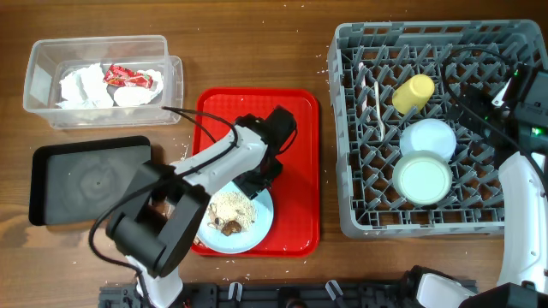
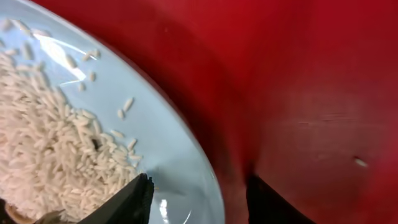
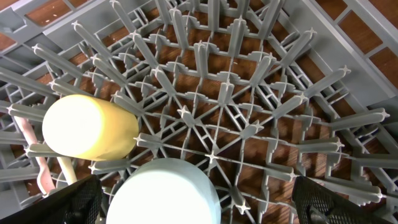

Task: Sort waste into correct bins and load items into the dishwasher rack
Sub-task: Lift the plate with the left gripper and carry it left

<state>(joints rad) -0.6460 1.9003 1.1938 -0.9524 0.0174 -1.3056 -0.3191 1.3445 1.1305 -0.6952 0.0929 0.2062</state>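
Observation:
A large light blue plate (image 1: pixel 264 216) with rice and brown food scraps (image 1: pixel 229 212) lies on the red tray (image 1: pixel 295 171). My left gripper (image 1: pixel 257 182) is open and low at the plate's upper right edge. In the left wrist view its jaws (image 2: pixel 199 205) straddle the plate's rim (image 2: pixel 155 124), one finger over the plate by the rice (image 2: pixel 43 143), the other over the tray. The grey dishwasher rack (image 1: pixel 347 128) holds a yellow-green cup (image 1: pixel 413 92), a light blue bowl (image 1: pixel 428 137), a pale green saucer (image 1: pixel 422 180) and white spoons (image 1: pixel 378 107). My right gripper (image 1: pixel 503 92) is open and empty above the rack, to the right of the bowl (image 3: pixel 165 193) and cup (image 3: pixel 90 127).
A clear tub (image 1: pixel 43 107) at the back left holds white napkins (image 1: pixel 86 85) and a red-and-white wrapper (image 1: pixel 128 77). A black tray (image 1: pixel 90 175) lies in front of it, left of the red tray. Crumbs lie scattered on the wooden table.

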